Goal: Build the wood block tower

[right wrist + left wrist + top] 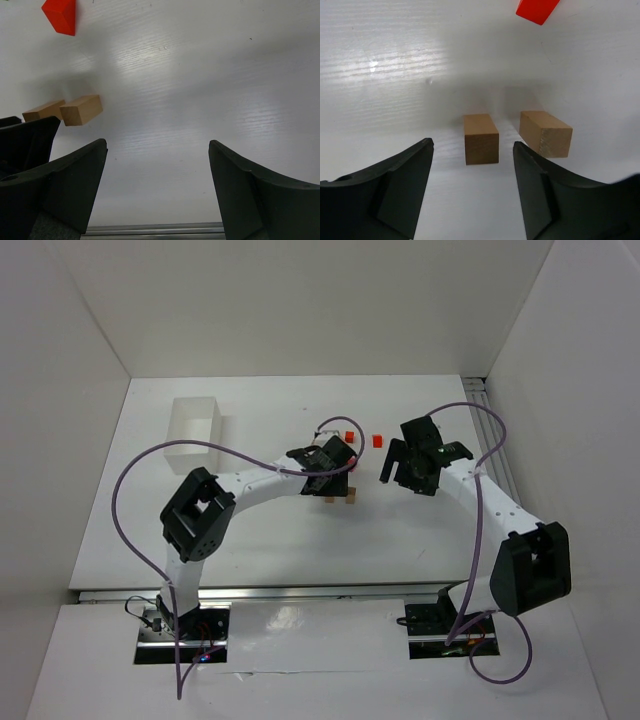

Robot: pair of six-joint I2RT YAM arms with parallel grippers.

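White table (pixel 260 540) surface fills a white-walled enclosure. Near its centre the left pincer (pixel 472 150) hangs low with jaws spread. One tan block (pixel 481 139) stands on the table between the fingers, clear of both. The second tan block (pixel 545 134) lies just beside it, outside the right-hand finger. A red block (pixel 536 10) lies farther off. The right pincer (pixel 157 144) is open and holds nothing, with the tan pair to its left. No stacked layer is visible yet.

Recommended procedure:
- Raise the left pincer straight up so neither finger clips a block.
- Treat the tan pair as the base.
- Lower the next block level and centred across both.
- Open only once it rests.
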